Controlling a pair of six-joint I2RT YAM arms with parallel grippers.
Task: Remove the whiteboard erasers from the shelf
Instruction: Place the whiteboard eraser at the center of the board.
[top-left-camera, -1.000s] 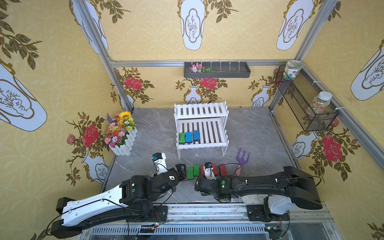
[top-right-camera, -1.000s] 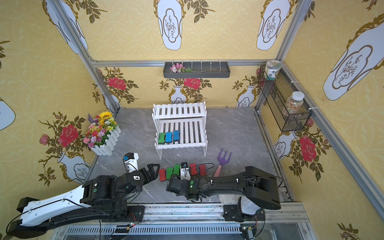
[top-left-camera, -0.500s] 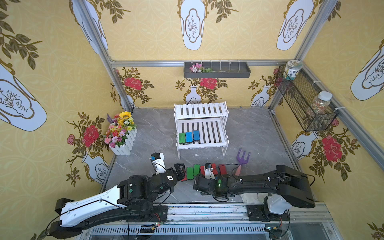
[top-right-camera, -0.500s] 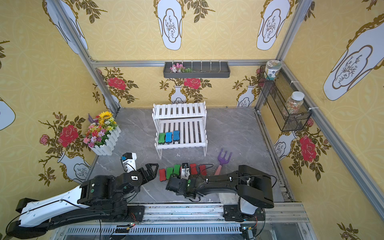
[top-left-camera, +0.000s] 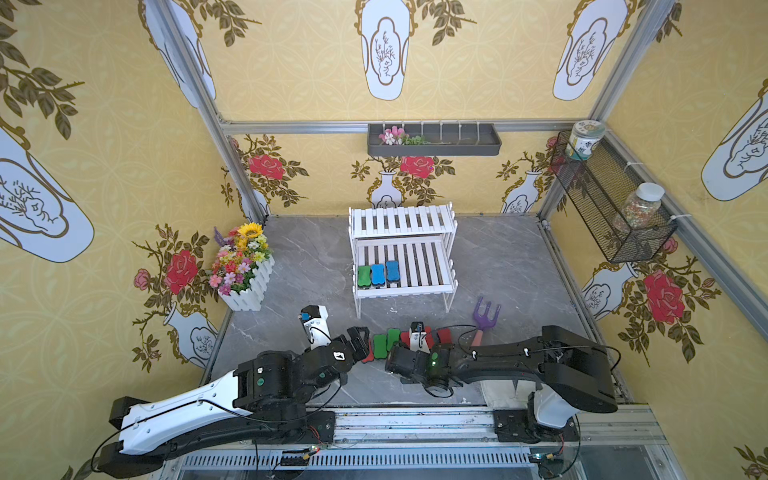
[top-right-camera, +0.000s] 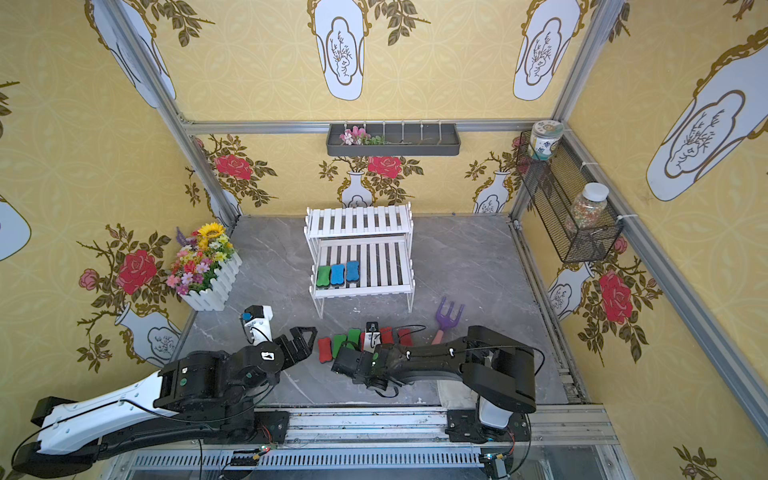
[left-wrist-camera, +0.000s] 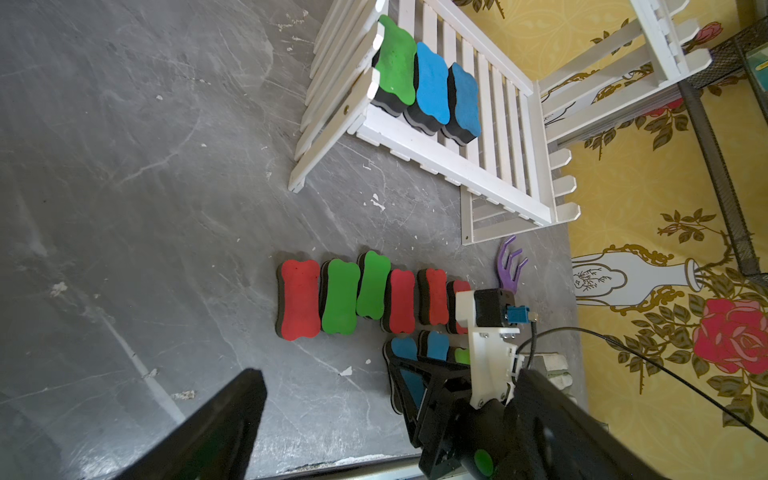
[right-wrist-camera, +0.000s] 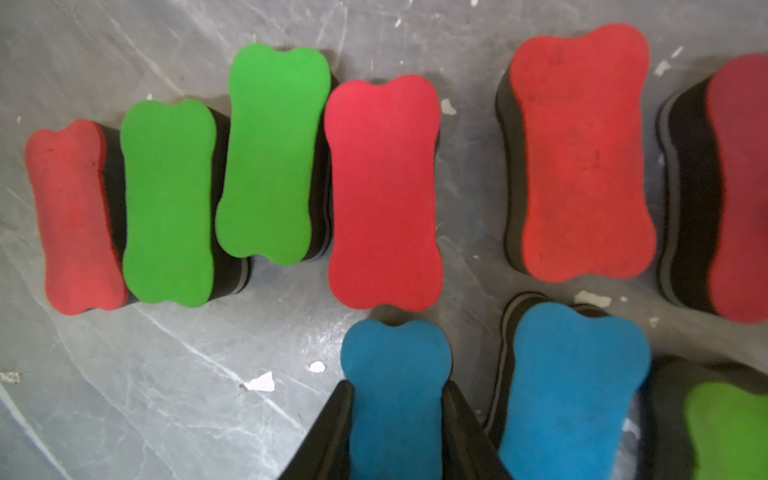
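- Though both top views hide the pinch, the right wrist view shows the right gripper (right-wrist-camera: 397, 388) clamping a blue eraser (right-wrist-camera: 395, 353).
- Left gripper (top-right-camera: 308, 343) gapes wide in both top views.

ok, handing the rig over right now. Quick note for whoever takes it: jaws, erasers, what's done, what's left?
Left gripper: jaws open and empty, beside the red end eraser of the tabletop row.
Right gripper: jaws shut on a blue eraser that looks set down on the tabletop.
Done: nine erasers are off the shelf, counting that one. Six are in a row and three are nearer the robot.
Left: a green eraser and two blue ones, side by side on the lower tier.
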